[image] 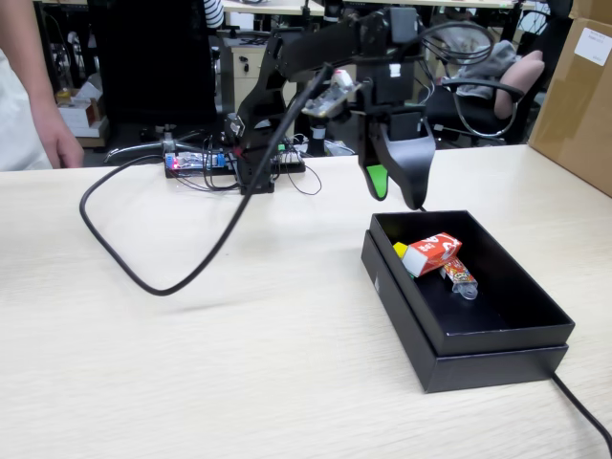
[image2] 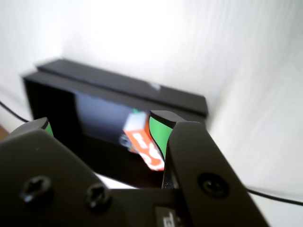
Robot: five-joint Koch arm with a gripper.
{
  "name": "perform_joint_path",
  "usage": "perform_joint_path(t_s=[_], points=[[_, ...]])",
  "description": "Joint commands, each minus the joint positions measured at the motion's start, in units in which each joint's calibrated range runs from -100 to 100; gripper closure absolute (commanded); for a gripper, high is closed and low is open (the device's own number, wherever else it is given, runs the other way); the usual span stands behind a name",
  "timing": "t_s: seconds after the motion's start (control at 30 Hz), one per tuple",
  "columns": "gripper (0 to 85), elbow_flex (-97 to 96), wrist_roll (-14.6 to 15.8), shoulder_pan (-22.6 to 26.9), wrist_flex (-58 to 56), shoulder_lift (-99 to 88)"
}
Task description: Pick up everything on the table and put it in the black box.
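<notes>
Red carton (image: pixel 432 253) lying tilted inside the black box (image: pixel 497 337), toward its far end.
Judged light and thin-walled, easily dented, so best gripped across its narrow sides. It is red with white markings. A yellow cube (image: pixel 399 249) peeks out just behind it and a small clear plastic tube with a red-orange end touches it in front. The gripper (image: pixel 397 194) hangs over the box's far corner, jaws parted and empty.
</notes>
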Motion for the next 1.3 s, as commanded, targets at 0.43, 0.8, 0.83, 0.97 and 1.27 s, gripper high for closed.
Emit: perform_joint_path(t_s=[0.43,0.8,0.83,0.97,1.27], points=[[37.2,13.8,-6.0,-10.6,-1.8,14.8],[37.2,6.9,-5.6,-9.1,-0.3,15.8],[37.2,4.4,-5.6,-9.0,1.0,14.4],[37.6,-12.9,-5.9,-8.7,10.5,2.2],[37.5,-49.6,-7.1,-8.6,32.3,-28.4]])
